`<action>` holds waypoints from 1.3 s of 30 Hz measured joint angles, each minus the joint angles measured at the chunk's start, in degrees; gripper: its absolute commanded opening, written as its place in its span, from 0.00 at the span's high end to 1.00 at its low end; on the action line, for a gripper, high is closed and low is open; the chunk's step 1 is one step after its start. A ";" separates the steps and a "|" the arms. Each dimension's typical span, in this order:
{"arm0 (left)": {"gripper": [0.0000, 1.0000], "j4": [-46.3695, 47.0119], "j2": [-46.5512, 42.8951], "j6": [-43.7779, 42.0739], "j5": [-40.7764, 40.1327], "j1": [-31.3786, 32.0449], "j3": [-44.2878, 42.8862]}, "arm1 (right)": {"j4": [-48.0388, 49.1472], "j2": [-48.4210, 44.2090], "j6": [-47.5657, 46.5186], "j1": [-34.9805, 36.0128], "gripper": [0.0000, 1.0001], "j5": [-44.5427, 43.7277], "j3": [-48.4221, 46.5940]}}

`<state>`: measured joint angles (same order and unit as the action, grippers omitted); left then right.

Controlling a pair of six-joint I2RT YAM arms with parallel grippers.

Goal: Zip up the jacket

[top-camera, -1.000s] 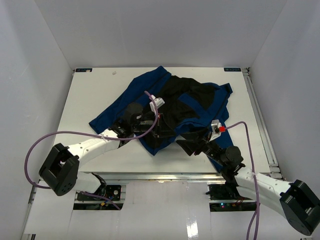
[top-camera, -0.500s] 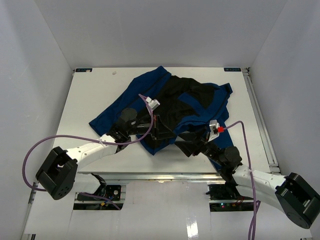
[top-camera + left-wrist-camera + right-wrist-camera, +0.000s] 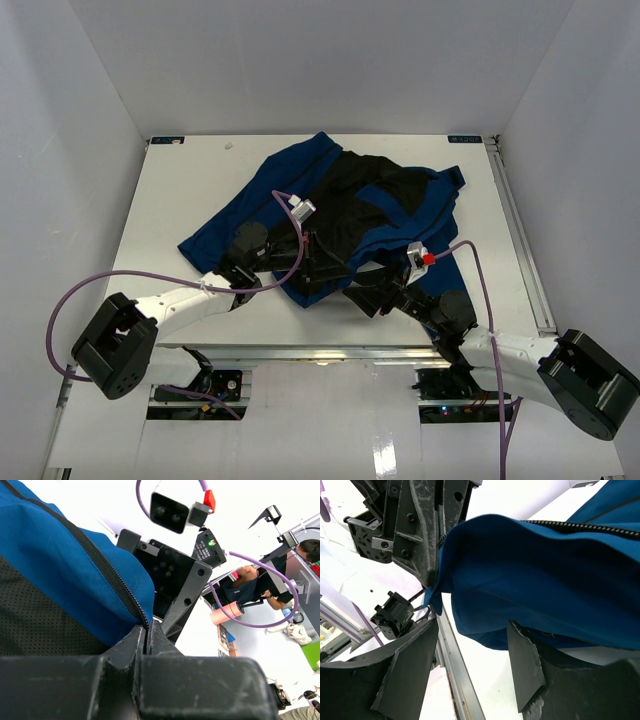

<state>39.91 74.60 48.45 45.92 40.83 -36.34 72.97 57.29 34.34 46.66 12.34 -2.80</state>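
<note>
Blue with black lining showing, the jacket (image 3: 225, 230) lay open at the centre of the counter (image 3: 170, 180), its zipper halves apart. As far as I could judge, none of the zipping was done. From the lower left, the left gripper (image 3: 146, 634) reached in well above the counter, pinched tight on the hem at the foot of the zipper teeth. From the lower right, the right gripper (image 3: 472, 630) held its fingers spread, blue hem hanging between them unclamped.
</note>
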 measured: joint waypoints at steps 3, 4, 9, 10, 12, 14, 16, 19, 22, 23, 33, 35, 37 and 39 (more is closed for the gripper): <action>1.00 0.58 0.01 0.07 0.06 0.25 0.00 | 0.15 0.25 0.03 0.15 0.37 0.00 -0.01; 1.00 0.68 0.01 0.05 0.06 0.26 0.00 | 0.23 0.26 0.03 0.22 0.37 0.00 -0.01; 1.00 0.78 0.01 -0.40 0.01 0.27 0.02 | 0.54 0.31 0.03 0.38 0.37 0.10 -0.01; 1.00 0.75 0.01 -0.52 0.01 0.27 0.04 | 0.53 0.30 0.03 0.41 0.37 0.13 -0.01; 1.00 0.69 0.01 -0.73 0.01 0.27 0.07 | 0.50 0.15 0.03 0.66 0.35 0.27 -0.01; 1.00 0.62 0.01 -0.99 0.01 0.27 0.11 | 0.52 -0.31 0.03 0.84 0.33 0.58 -0.01; 1.00 0.60 0.01 -1.11 0.01 0.27 0.13 | 0.53 -1.06 0.01 1.02 0.33 1.03 -0.01; 1.00 0.76 0.01 -1.13 0.07 0.30 0.13 | 0.61 -2.31 0.03 1.09 0.33 1.29 -0.01; 1.00 0.87 0.01 -1.11 0.17 0.30 0.13 | 0.72 -2.79 0.03 1.11 0.34 1.38 -0.03; 1.00 0.93 0.01 -1.09 0.20 0.30 0.19 | 0.72 -2.80 0.03 1.11 0.34 1.45 -0.05; 1.00 1.28 0.01 -1.05 0.40 0.64 0.33 | 0.71 -0.30 0.05 1.11 0.36 1.58 -1.94; 1.00 1.31 0.01 -1.05 0.43 0.64 0.33 | 0.70 0.43 0.05 1.11 0.36 1.62 -2.62; 1.00 1.33 0.01 -1.03 0.49 0.69 0.33 | 0.67 1.24 0.05 1.11 0.36 1.72 -3.38; 1.00 1.32 0.01 -1.06 0.57 0.77 0.33 | 0.69 1.69 0.05 1.11 0.37 1.73 -3.74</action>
<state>41.23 74.61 47.39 46.49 41.60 -36.01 73.67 58.99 34.39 47.77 14.06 -6.54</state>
